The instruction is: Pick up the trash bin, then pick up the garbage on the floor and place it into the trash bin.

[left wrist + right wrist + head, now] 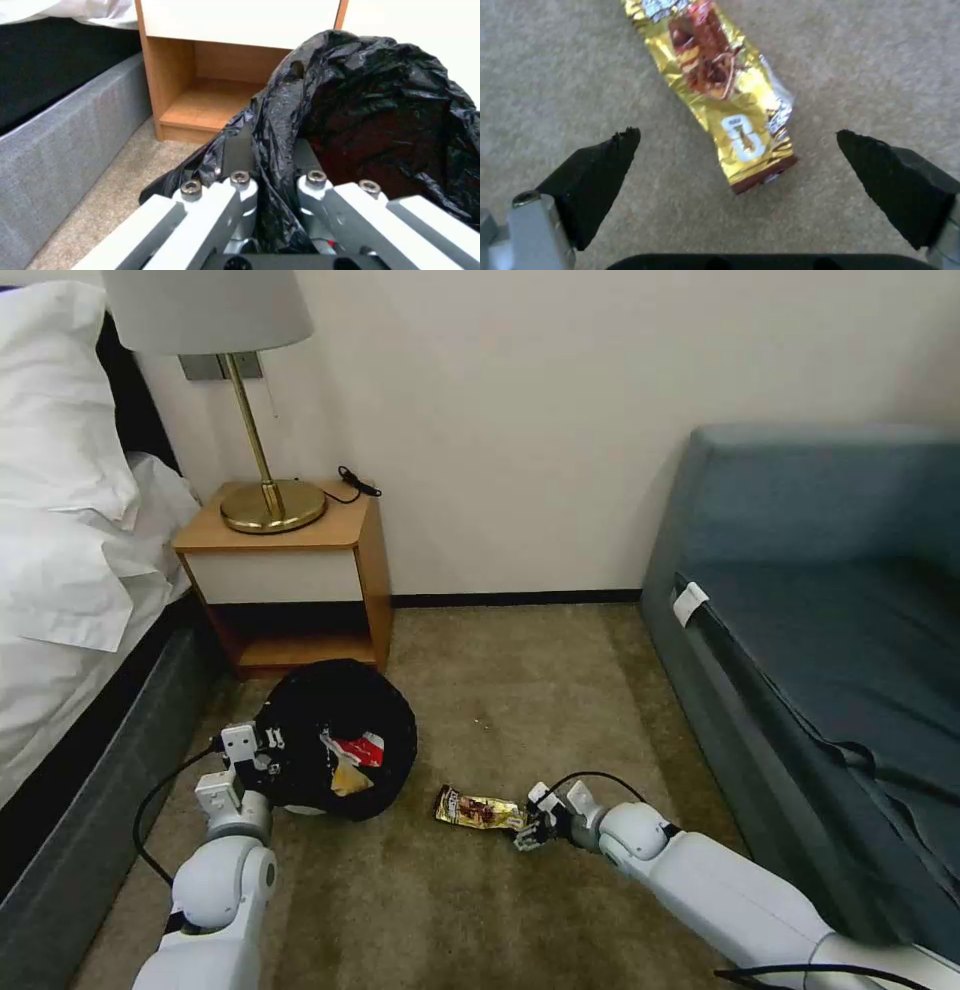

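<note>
The trash bin [345, 720], lined with a crinkly black bag [380, 93], hangs tilted just above the carpet floor [520, 690]. My left gripper [262, 748] is shut on its rim, the bag pinched between the fingers [239, 150]. Inside the bin lie a red-and-white packet [362, 750] and brown paper [348, 780]. A gold-brown snack wrapper [478, 810] lies flat on the carpet to the bin's right. My right gripper [527, 832] is low over the wrapper's near end [745, 157], open, one black finger [605, 165] on each side of it, not touching.
A wooden nightstand [290, 570] with a brass lamp [270, 500] stands behind the bin. The bed [70, 600] with its grey base runs along the left. A blue sofa [830, 650] fills the right. Open carpet lies between bin and sofa.
</note>
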